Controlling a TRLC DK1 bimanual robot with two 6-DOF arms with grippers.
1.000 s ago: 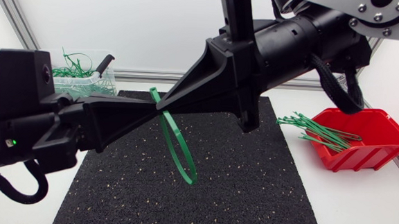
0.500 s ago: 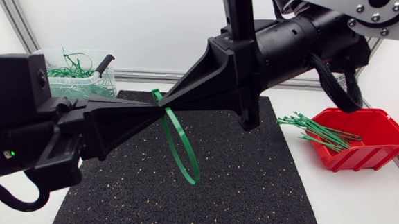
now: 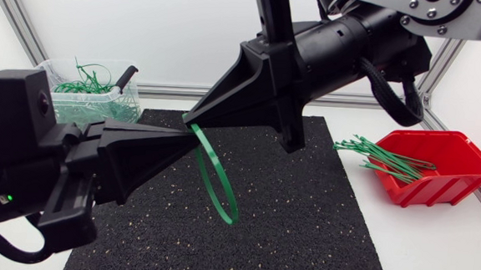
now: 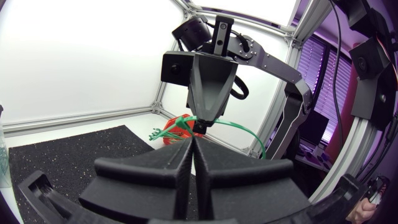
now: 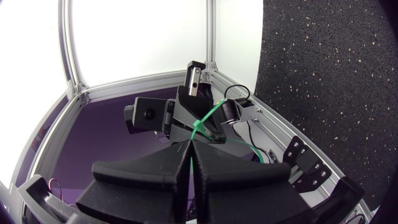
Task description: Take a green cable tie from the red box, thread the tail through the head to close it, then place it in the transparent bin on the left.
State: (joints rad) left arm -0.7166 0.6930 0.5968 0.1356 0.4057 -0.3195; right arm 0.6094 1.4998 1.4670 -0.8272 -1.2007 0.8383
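Note:
A green cable tie [image 3: 220, 180] hangs as a loop over the black mat [image 3: 302, 222], held up where both grippers meet tip to tip. My left gripper [image 3: 189, 133] is shut on the tie from the left. My right gripper [image 3: 193, 116] is shut on it from above and behind. In the left wrist view my left gripper [image 4: 193, 138] points at the right gripper [image 4: 203, 124], and the green cable tie [image 4: 244, 130] arcs off to one side. The right wrist view shows the right gripper [image 5: 191, 144] pinching the tie's end [image 5: 200, 127]. The red box [image 3: 443, 168] holds several green ties [image 3: 381, 157]. The transparent bin [image 3: 93, 88] stands at the back left.
The transparent bin holds several closed green ties [image 3: 86, 84]. The loose ties stick out over the red box's left rim. The arms' bodies fill the left and upper middle of the head view; open mat lies under and right of the loop.
The right arm has shifted a little up and left, and the left arm's body has edged down in the head view. The loop stays pinched between both grippers, in nearly the same place.

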